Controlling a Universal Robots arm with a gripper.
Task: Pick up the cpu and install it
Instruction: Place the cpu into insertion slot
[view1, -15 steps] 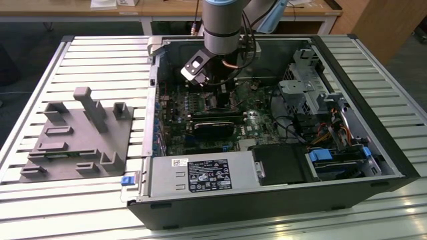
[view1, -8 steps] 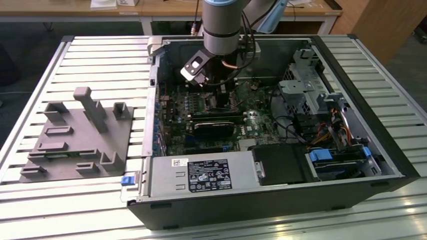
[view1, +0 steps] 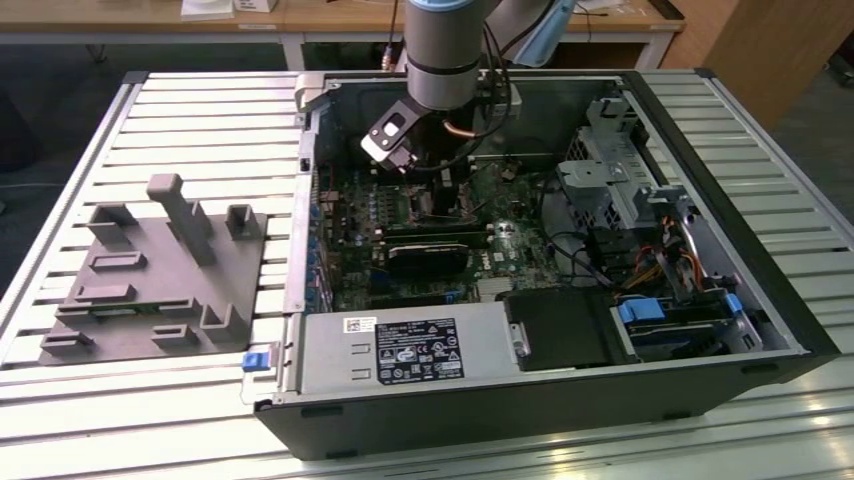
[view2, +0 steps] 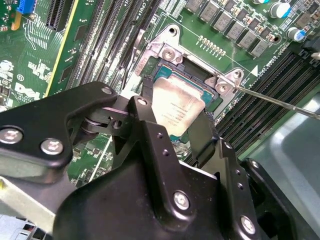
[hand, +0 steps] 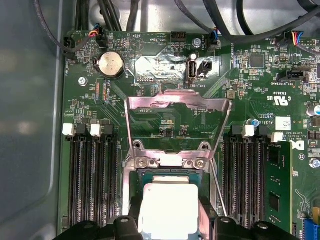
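Exterior view has an open computer case (view1: 534, 410) lying on a slatted table (view1: 200, 110), and it fills the middle and right of the frame. A grey fixture plate (view1: 147, 280) lies on the table at the exterior view's left, well apart from the case. The arm (view1: 441, 50) comes down from the upper middle of the frame into the case, over the green motherboard (view1: 441, 220).

In the second wrist view the gripper (view2: 175, 120) is directly over the socket (view2: 170, 72). Its two black fingers (view2: 150, 130) are open around the cpu (view2: 177, 112), one on each of two opposite sides. The cpu has its silver-grey top facing up and sits inside the outline of the socket's metal frame. I cannot tell whether it already rests in the socket or is held just above it. A thin metal lever (view2: 280, 102) runs away from one corner of the socket.

In the first wrist view the cpu (hand: 167, 210) appears as a pale square between the fingers. The socket's cover frame (hand: 177, 102) is open and folded back over the board, beyond the cpu. Rows of dark memory slots (hand: 92, 175) run on both sides of the socket. A round coin battery (hand: 110, 64) is on the board further away, near the cables at the case wall.
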